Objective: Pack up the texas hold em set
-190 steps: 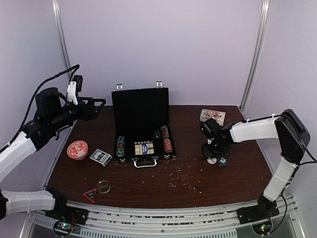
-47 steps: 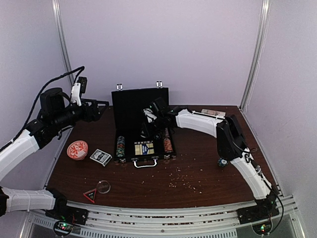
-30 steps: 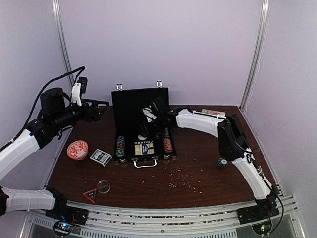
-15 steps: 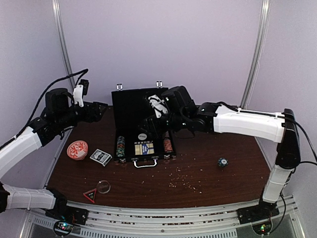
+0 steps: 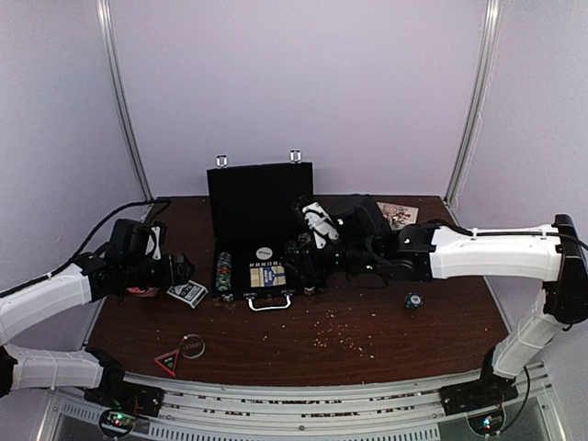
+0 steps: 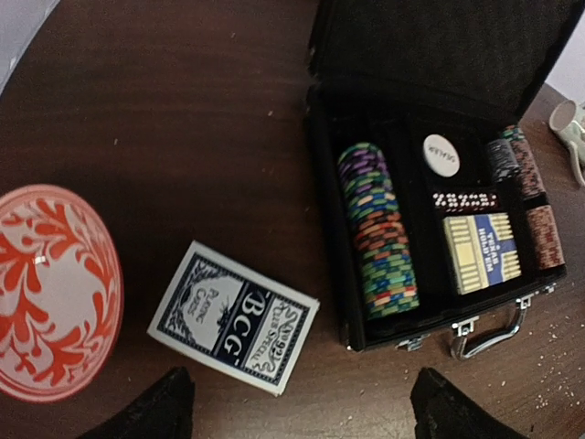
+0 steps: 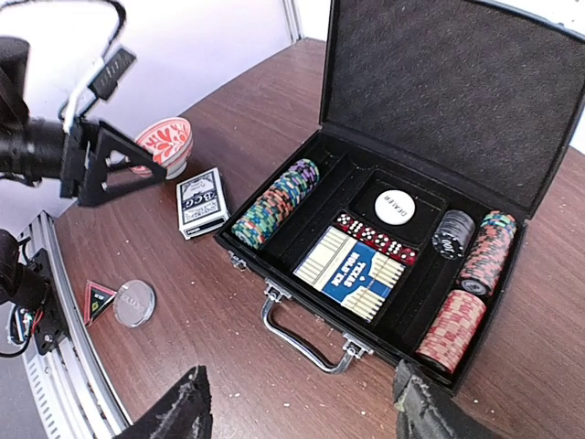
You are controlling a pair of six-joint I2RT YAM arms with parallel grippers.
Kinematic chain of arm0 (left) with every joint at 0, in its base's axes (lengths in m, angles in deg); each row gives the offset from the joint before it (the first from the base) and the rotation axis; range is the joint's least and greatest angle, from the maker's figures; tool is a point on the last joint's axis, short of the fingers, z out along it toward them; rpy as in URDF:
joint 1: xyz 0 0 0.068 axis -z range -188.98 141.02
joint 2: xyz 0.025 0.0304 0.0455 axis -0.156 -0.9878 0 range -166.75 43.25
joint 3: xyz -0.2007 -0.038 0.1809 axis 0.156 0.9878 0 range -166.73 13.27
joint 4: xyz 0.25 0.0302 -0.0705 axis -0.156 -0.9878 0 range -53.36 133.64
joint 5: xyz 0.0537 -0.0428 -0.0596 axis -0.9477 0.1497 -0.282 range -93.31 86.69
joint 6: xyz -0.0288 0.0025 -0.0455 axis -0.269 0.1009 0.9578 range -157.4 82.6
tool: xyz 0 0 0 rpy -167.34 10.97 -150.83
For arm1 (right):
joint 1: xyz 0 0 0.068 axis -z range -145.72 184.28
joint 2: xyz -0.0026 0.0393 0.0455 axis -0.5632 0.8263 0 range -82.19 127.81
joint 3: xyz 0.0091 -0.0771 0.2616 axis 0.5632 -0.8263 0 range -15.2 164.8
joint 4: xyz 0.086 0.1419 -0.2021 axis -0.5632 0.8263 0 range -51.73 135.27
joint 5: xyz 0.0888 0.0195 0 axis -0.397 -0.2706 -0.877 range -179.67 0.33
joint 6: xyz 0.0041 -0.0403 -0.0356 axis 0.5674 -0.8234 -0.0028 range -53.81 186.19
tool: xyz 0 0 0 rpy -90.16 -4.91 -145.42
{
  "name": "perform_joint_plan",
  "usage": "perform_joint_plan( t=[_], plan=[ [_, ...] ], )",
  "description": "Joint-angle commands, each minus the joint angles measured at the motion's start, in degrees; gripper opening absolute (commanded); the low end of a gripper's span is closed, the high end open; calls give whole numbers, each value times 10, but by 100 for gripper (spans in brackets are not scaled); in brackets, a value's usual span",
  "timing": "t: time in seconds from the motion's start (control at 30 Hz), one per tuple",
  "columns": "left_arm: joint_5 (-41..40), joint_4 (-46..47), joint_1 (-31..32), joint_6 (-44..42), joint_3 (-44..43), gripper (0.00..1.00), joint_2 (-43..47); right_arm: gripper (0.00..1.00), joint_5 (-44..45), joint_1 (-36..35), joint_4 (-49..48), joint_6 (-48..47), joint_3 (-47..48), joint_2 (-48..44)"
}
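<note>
The black briefcase (image 5: 260,197) stands open at mid-table, lid up; it also shows in the left wrist view (image 6: 439,46) and right wrist view (image 7: 457,82). Inside lie a row of striped chips (image 6: 377,233), red chip stacks (image 7: 452,329), a boxed deck (image 7: 356,268), dice (image 7: 375,236) and a white dealer button (image 7: 395,208). A blue boxed deck (image 6: 235,317) lies on the table left of the case. My left gripper (image 6: 302,412) is open and empty, low and just near of that deck. My right gripper (image 7: 302,407) is open and empty above the case's handle (image 7: 311,334).
An orange-red dish (image 6: 46,293) sits left of the blue deck. A clear round button (image 5: 192,345) and a red triangle (image 5: 167,362) lie at front left. A loose chip (image 5: 414,299) lies on the right. A white printed mug (image 5: 397,214) is at back right. Crumbs dot the front.
The white dealer button went from the table's right into the case. My right gripper drew back from the case, empty. My left arm dropped from high up to the blue deck.
</note>
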Motion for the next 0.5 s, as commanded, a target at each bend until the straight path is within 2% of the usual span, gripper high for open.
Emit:
perform_joint_plan(
  t=[0.0,0.47],
  plan=[
    [-16,0,-3,87,30,85,5,68,34,1,-30,7,-47,-56],
    [-8,35,-3,124,31,88,-144,69,85,11,-2,-29,-151,-175]
  ],
)
